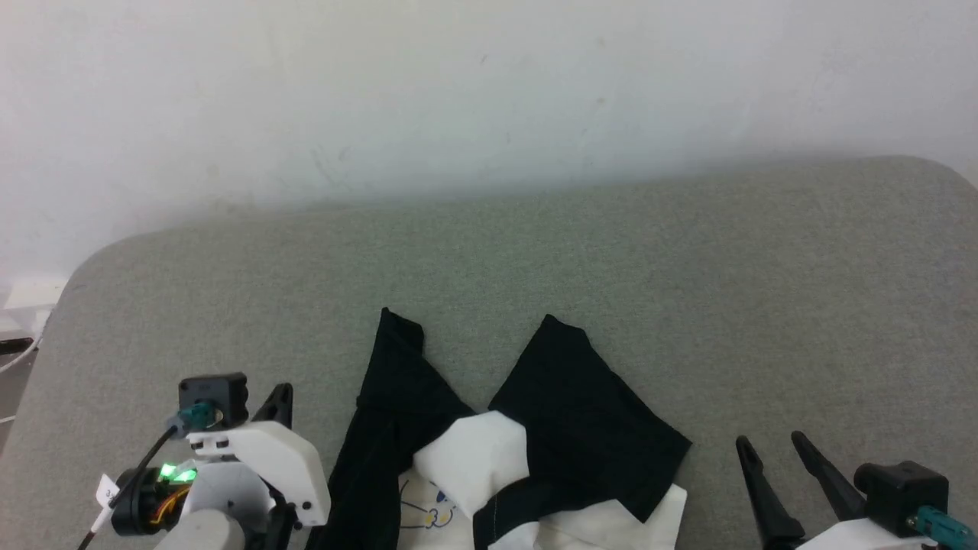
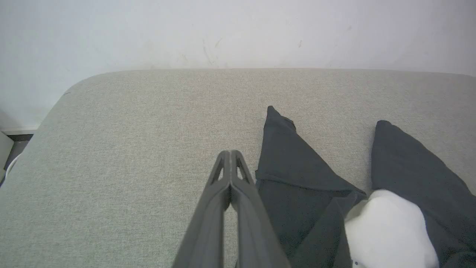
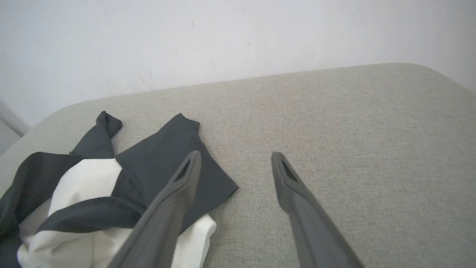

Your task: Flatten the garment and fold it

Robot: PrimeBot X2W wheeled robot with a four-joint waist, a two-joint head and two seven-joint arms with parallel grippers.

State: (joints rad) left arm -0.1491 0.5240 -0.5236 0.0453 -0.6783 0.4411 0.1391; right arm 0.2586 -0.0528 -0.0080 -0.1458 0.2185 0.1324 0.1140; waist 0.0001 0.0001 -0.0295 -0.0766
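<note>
The garment [image 1: 581, 412] lies crumpled at the near middle of the grey padded surface [image 1: 611, 252]. Two black sleeves point away from me, and bunched white body cloth with a small printed drawing lies between them. My left gripper [image 1: 279, 401] hovers just left of the garment, fingers pressed together with nothing between them. In the left wrist view this shut gripper [image 2: 231, 154] sits beside the left black sleeve of the garment [image 2: 297, 167]. My right gripper [image 1: 770, 441] stands open to the right of the garment. Its spread gripper [image 3: 236, 155] frames bare surface beside the garment [image 3: 148, 160].
A pale wall [image 1: 489, 92] rises right behind the surface's far edge. The surface has rounded far corners. Beyond its left edge are a white object and cables [image 1: 23, 305]. Bare grey fabric stretches beyond and on both sides of the shirt.
</note>
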